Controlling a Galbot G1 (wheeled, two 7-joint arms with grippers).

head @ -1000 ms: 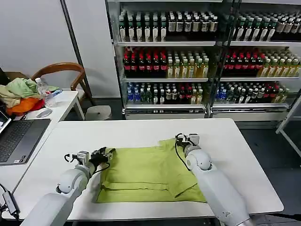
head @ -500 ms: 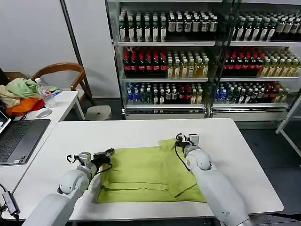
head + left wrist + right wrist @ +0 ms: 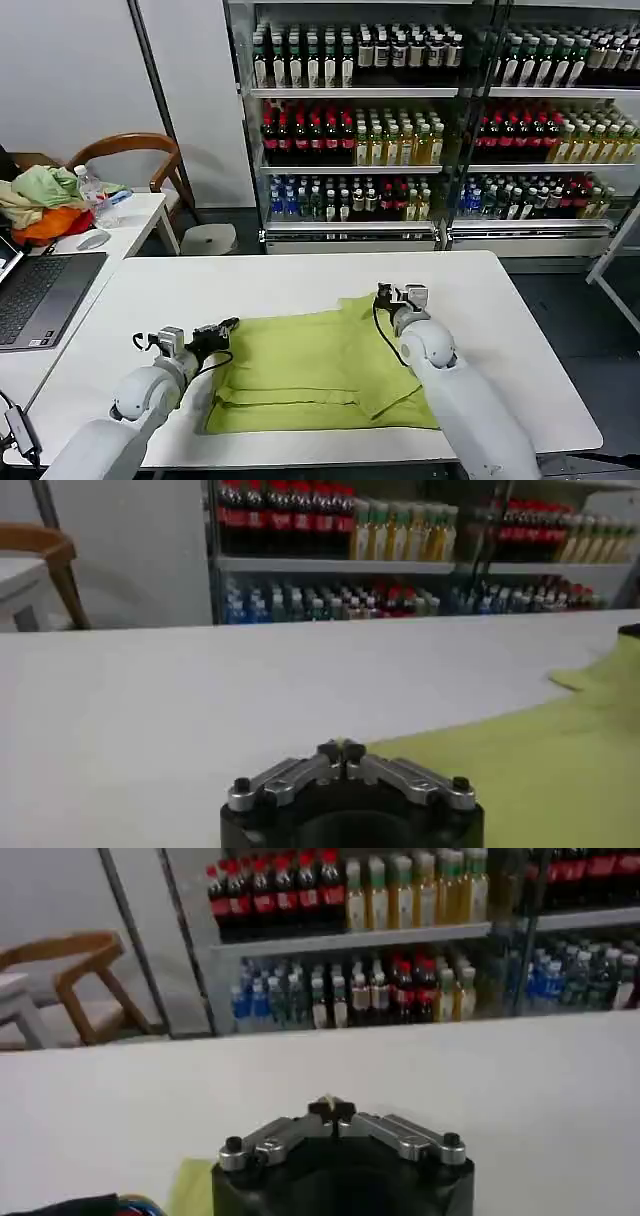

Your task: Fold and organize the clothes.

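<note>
- lime t-shirt point(image 3: 320, 370) lies partly folded on the white table point(image 3: 300, 285), near its front edge
- left tool point(image 3: 222, 329) clenched, holding the shirt's left edge
- right tool point(image 3: 385, 293) clenched, holding the shirt's far right corner
- side desk on the left: laptop point(image 3: 35, 295), clothes heap point(image 3: 40, 200), chair point(image 3: 135, 160) beside it
- bottle shelves point(image 3: 430, 120) behind the table; labels unreadable

Matt cotton T-shirt point(image 3: 320, 368); smooth white table point(image 3: 300, 285)

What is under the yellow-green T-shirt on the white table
The T-shirt lies folded flat on the white table; bare tabletop shows around it. Whatever sits beneath or inside its folds is covered.
</note>
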